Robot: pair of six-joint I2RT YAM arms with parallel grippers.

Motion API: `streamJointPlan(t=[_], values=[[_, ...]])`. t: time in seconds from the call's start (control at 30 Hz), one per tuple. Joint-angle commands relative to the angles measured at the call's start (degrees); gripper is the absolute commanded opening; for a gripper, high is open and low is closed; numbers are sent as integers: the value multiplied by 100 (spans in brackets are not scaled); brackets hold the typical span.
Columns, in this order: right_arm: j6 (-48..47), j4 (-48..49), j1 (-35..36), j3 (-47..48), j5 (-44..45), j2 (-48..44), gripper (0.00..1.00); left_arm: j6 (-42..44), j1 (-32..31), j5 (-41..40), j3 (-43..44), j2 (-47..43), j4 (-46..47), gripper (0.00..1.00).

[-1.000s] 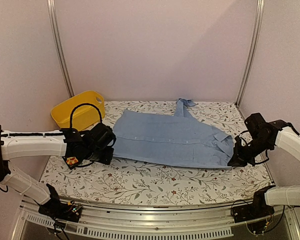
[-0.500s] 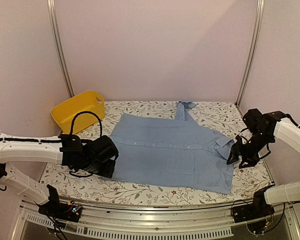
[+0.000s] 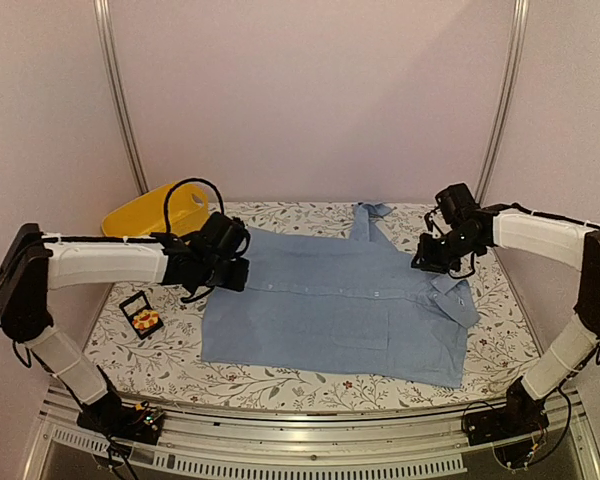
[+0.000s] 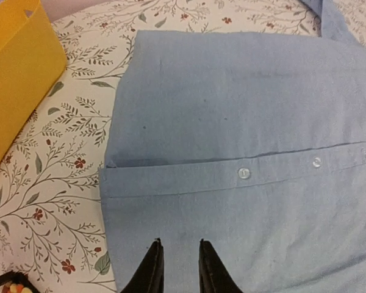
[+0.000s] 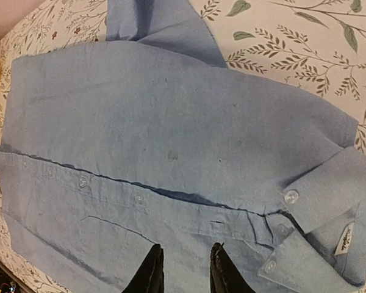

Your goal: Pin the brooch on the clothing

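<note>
1. Pale pink walls all round; below them a flower-printed tabletop (image 3: pixel 160 360), with a yellow basin (image 3: pixel 130 218) at the far left corner.
2. Left pincer (image 3: pixel 236 275): parted only narrowly, gripping nothing, hanging over the left end of the shirt (image 3: pixel 340 300) near the button strip. The tips do not touch the cloth.
3. Right pincer (image 3: pixel 423 262): likewise a narrow gap, nothing between the jaws, poised over the collar end of the shirt.
4. Shirt: light blue, spread flat across the middle of the tabletop, collar to the right, chest pocket toward the near edge.
5. Brooch (image 3: pixel 147 321): orange-yellow, lying in a small open black box (image 3: pixel 132 303) on the tabletop, left of the shirt and apart from it, in neither pincer.
6. Writing: a small white tag (image 5: pixel 343 235) inside the collar, seen from the right wrist; print too small to read.
</note>
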Motion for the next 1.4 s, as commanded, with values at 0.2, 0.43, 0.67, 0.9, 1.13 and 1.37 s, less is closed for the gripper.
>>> streamJointPlan(t=[0.2, 0.43, 0.67, 0.9, 1.13, 1.37], values=[[-347, 1097, 699, -249, -86, 1653, 18, 309, 16, 88, 15, 1778, -229, 19], [-133, 875, 709, -1099, 135, 1365, 18, -632, -652, 587, -908, 1402, -1238, 21], [0, 130, 710, -1667, -220, 859, 18, -1636, -1395, 1441, -1654, 806, -1809, 22], [-65, -845, 701, -817, -638, 231, 21, -339, -995, 649, -565, 607, -1754, 30], [-1019, -533, 313, 2107, 116, 1512, 39, 1284, 116, 1292, 1191, 1180, -87, 55], [-1212, 39, 69, 5086, -138, 3923, 73, 1747, 547, 1745, 2685, 2305, 509, 80]])
